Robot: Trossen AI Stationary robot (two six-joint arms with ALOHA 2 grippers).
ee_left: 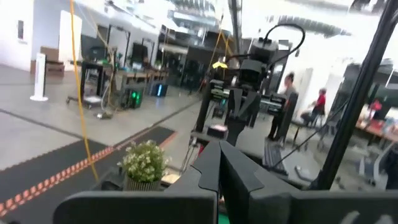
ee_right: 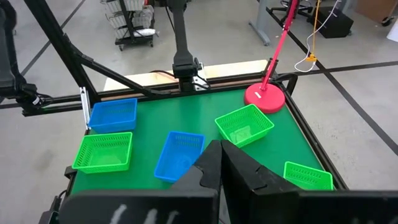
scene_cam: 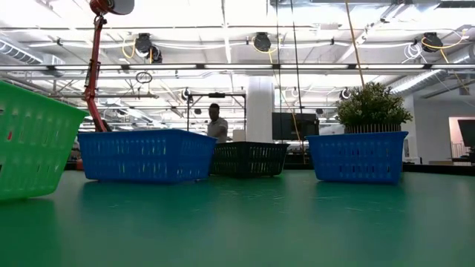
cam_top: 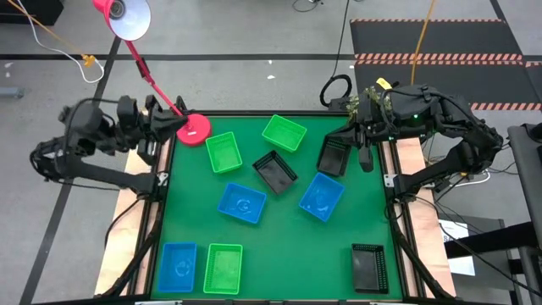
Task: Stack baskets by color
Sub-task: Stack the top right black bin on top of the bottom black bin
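Observation:
Three blue, three green and three black baskets rest on their bases, scattered singly on the green table (cam_top: 279, 254). In the middle are green ones (cam_top: 223, 152) (cam_top: 284, 132), black ones (cam_top: 275, 171) (cam_top: 334, 156) and blue ones (cam_top: 242, 203) (cam_top: 322, 195). At the near edge stand a blue (cam_top: 178, 267), a green (cam_top: 223, 268) and a black basket (cam_top: 368, 267). My left gripper (ee_left: 219, 163) is shut and raised over the table's far left corner (cam_top: 166, 120). My right gripper (ee_right: 221, 157) is shut, high over the far right edge (cam_top: 364, 158). Neither holds anything.
A pink lamp base (cam_top: 194, 129) with a red pole stands at the far left corner, close to my left gripper. A potted plant (scene_cam: 373, 107) sits beyond the far edge. Bare table lies between the middle baskets and the near row. People show in the room behind.

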